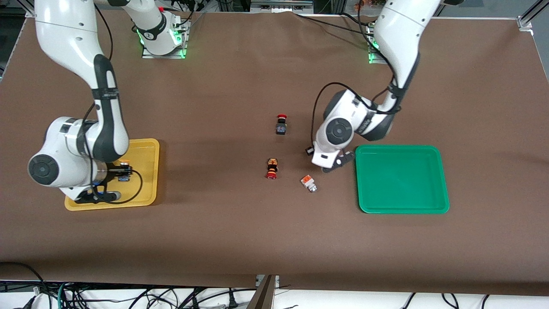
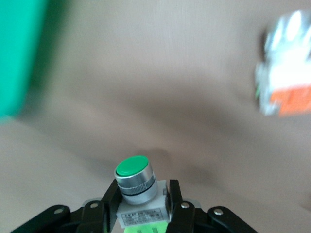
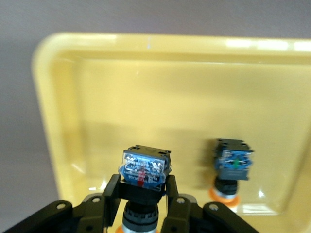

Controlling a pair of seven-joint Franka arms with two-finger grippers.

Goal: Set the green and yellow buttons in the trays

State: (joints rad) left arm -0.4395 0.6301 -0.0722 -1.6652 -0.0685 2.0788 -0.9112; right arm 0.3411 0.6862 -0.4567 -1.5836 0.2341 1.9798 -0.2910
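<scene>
Over yellow tray [image 3: 48, 97], right gripper [image 3: 144, 191] clamping button [image 3: 145, 170]

Two buttons held, two trays, four buttons lying loose

The green-capped button [image 2: 136, 180], silver collar on a white-grey body, sits clamped in the left hand [image 2: 141, 206] over the desk beside the green tray [image 1: 402, 178], which lies toward the left arm's end. An orange-topped white-grey button [image 1: 309, 183] lies tipped on the desk near that tray. In the yellow tray [image 3: 160, 87], one blue-black button [image 3: 233, 167] rests on its side; another [image 3: 145, 170] is gripped by the right hand [image 3: 141, 206].
</scene>
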